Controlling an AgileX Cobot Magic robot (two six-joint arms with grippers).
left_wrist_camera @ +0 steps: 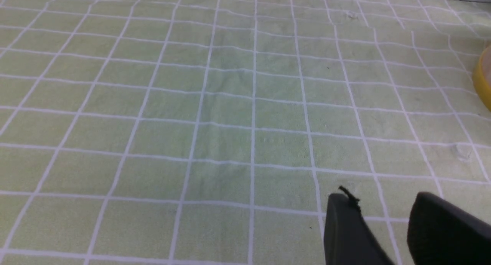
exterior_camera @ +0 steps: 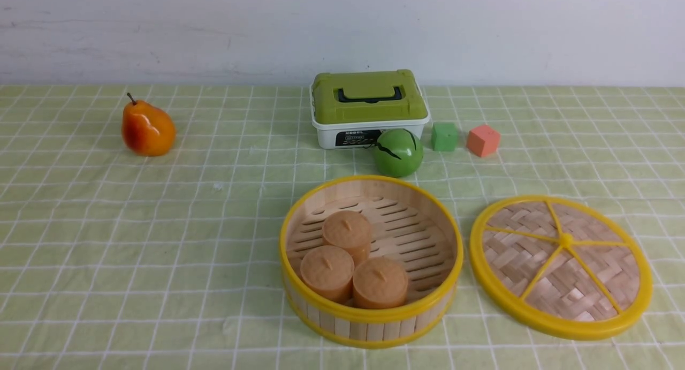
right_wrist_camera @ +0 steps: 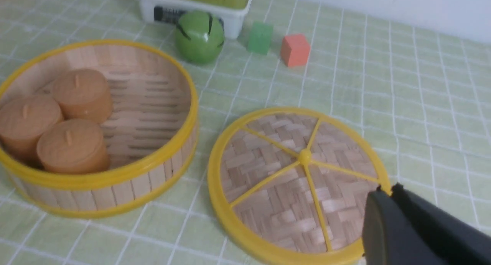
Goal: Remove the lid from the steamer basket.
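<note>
Nearest, the steamer basket [exterior_camera: 369, 327] is sitting uncovered on the checked cloth [exterior_camera: 160, 225], holding three orange cakes [exterior_camera: 327, 265], while the lid [exterior_camera: 562, 268] is lying flat on the cloth just beside it on the robot's right, not touching it. Looking down on the lid, the right gripper [right_wrist_camera: 387, 192] is hanging with jaws pressed together on nothing; the left gripper [left_wrist_camera: 381, 198] is hanging over bare cloth, its fingers [left_wrist_camera: 345, 226] standing apart.

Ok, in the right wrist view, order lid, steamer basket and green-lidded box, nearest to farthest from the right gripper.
1. Lid, right beside the right gripper.
2. Steamer basket, beside the lid.
3. Green-lidded box, at the back.
</note>
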